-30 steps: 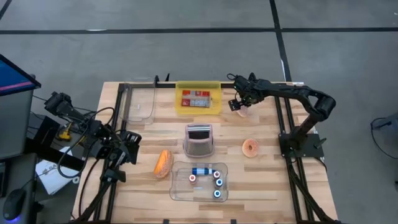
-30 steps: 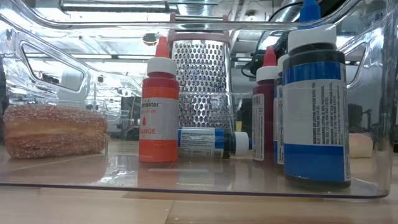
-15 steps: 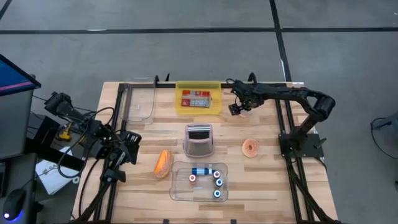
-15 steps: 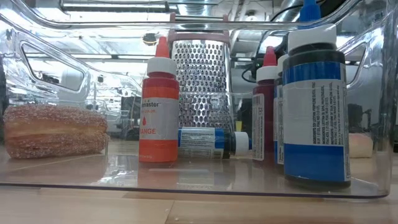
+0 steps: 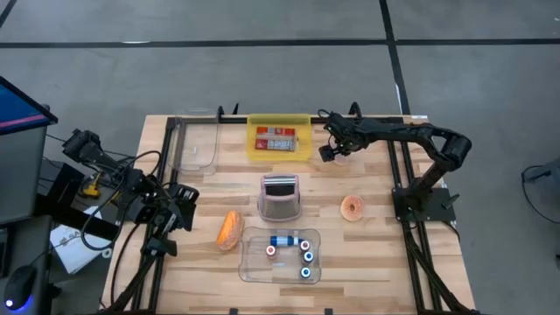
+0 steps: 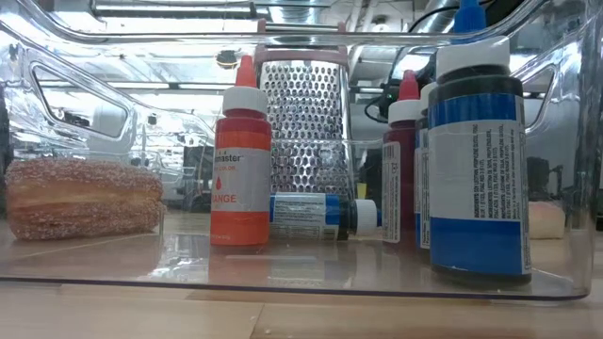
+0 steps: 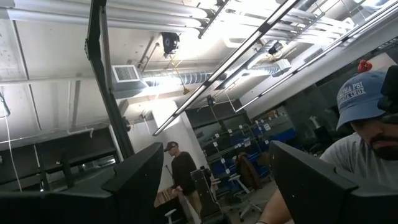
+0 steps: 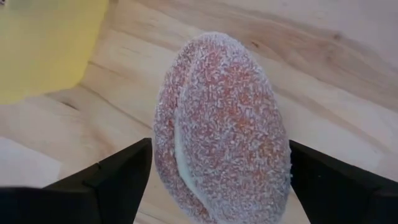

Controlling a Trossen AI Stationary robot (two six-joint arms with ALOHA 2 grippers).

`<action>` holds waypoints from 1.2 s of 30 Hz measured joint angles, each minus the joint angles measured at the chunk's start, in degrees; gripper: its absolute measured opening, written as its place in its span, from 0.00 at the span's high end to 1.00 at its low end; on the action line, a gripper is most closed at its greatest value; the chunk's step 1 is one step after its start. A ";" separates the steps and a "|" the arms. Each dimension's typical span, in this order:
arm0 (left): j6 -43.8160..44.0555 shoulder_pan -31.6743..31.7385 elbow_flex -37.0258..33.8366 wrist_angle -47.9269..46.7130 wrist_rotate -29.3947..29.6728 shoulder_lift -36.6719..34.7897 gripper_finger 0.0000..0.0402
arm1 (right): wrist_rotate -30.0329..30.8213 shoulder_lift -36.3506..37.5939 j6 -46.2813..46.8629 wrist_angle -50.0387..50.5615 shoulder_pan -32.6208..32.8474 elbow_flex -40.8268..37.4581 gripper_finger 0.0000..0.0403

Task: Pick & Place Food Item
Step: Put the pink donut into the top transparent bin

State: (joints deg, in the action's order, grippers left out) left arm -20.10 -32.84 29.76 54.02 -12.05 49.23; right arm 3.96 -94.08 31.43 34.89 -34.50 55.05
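Nearest the front edge of the worktop (image 5: 367, 262) we saw a clear bin (image 5: 280, 255) holding small colouring bottles (image 5: 305, 259), one orange-capped bottle (image 6: 240, 155) upright and a blue one (image 6: 316, 215) lying flat. Just beside the bin's left end lay an orange bread roll (image 5: 230, 229). Behind the bin stood a pink-framed grater (image 5: 279, 196), and to its right, apart from it, a ring doughnut (image 5: 353, 208) lay on the wood. At the worktop's left edge the left pincer (image 5: 181, 207) waited, tilted up toward the room; its fingers stood apart with nothing between them. Farther back sat a yellow tray (image 5: 279, 149) with a packet (image 5: 275, 139) in it, and an empty clear container (image 5: 197, 144) to its left. The right pincer (image 5: 331, 147) hung just beside the tray's right end. From its wrist we saw a sugar-coated doughnut (image 8: 221, 127) standing on edge between its fingers (image 8: 115, 177), which were spread wide with no gap showing on either side; whether they touched the doughnut we could not tell.
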 joint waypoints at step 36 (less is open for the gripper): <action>-0.20 0.02 0.02 -0.05 0.00 0.02 0.29 | -2.31 0.83 -5.08 -1.07 -2.84 -0.04 0.31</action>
State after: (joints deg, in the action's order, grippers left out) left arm -20.29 -32.82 29.78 53.98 -12.05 49.25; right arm 1.64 -93.25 26.35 33.82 -37.34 55.00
